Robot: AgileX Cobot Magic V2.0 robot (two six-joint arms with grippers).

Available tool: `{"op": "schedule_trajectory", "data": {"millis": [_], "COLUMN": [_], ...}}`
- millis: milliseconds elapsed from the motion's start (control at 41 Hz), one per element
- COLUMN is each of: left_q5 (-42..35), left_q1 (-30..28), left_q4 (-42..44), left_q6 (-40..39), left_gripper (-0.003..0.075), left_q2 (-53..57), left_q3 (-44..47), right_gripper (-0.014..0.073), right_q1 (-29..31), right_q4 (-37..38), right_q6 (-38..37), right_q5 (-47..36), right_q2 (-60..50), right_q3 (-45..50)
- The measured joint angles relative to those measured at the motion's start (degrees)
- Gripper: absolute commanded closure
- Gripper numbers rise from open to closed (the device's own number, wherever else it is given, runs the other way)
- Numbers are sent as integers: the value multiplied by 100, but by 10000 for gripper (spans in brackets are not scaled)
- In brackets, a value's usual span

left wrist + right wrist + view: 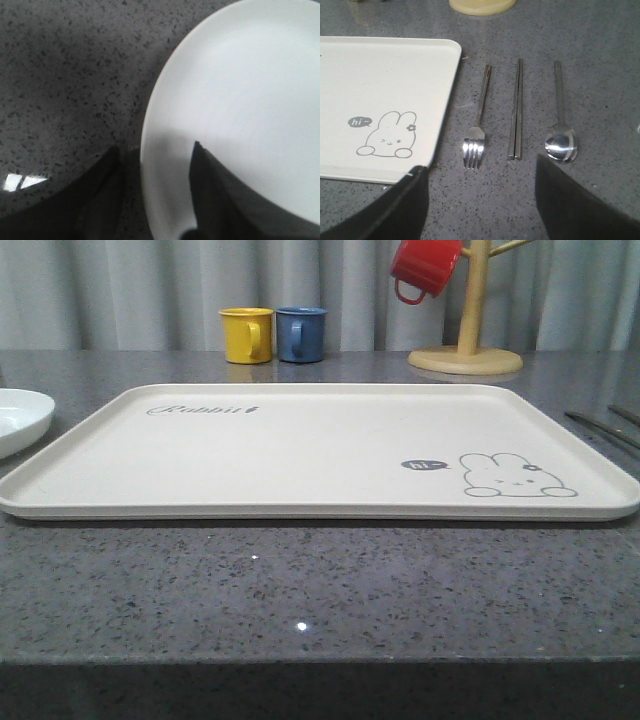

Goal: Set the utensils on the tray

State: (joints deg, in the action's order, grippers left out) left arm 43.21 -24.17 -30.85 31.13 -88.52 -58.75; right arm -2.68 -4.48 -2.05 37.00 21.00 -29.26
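The cream tray [300,455] with the rabbit drawing lies bare in the middle of the grey counter. The white plate [15,418] sits just off its left end. My left gripper [155,147] is open and straddles the plate [240,100] rim, one finger over the plate and one over the counter. Right of the tray [380,100] the fork [476,135], chopsticks [517,110] and spoon [561,140] lie side by side. My right gripper [481,164] hangs open over the counter just short of the fork's tines, holding nothing.
A yellow mug [247,335] and a blue mug [301,334] stand behind the tray. A red mug [425,268] hangs on a wooden mug tree [466,350] at the back right. The counter's front edge [320,660] runs below the tray.
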Motion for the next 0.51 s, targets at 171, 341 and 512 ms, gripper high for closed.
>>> {"op": "schedule_trajectory", "data": {"millis": [171, 341, 512], "left_q5": [0, 211, 623], "left_q1": [0, 0, 216], "left_q4": [-11, -65, -344], "left_q6": [0, 0, 170], "left_gripper": [738, 738, 738], "left_q2": [0, 69, 257], "left_q3": [-6, -377, -967], "right_gripper": [106, 106, 106], "right_q1": [0, 0, 0], "right_q4": [0, 0, 0], "right_q6": [0, 0, 0], "right_q5": [0, 0, 0], "right_q2": [0, 0, 0], "right_q3": [0, 0, 0]}}
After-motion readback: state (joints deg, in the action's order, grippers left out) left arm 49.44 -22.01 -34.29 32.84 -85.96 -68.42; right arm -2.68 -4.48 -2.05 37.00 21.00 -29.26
